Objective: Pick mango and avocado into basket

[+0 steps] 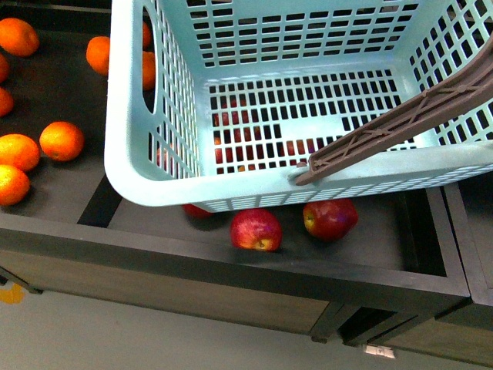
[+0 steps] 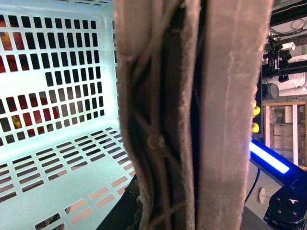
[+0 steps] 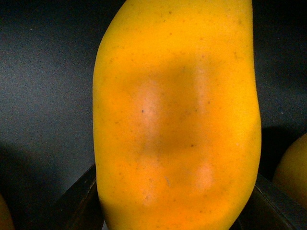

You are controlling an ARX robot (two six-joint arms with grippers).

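The light turquoise slotted plastic basket [image 1: 146,177] hangs tilted over red apples [image 1: 256,230] on the dark shelf [image 1: 231,258]. Its brown arched handle [image 2: 192,115] fills the left wrist view, which hides the left gripper's grip. The smooth yellow-orange mango [image 3: 177,120] sits between the dark fingers [image 3: 79,206] of the right gripper [image 3: 172,215]; whether they clench it I cannot tell.

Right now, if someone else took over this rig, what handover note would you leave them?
The left pincer cannot be made out; its camera sits against the brown handle of the basket, so a grip is likely but unconfirmed.
The right pincer has dark fingers flanking the mango; closed or not is unclear.
The basket hangs tilted above the red apples, empty.
Done: nothing binned. Left: mango, then avocado, which no view shows.
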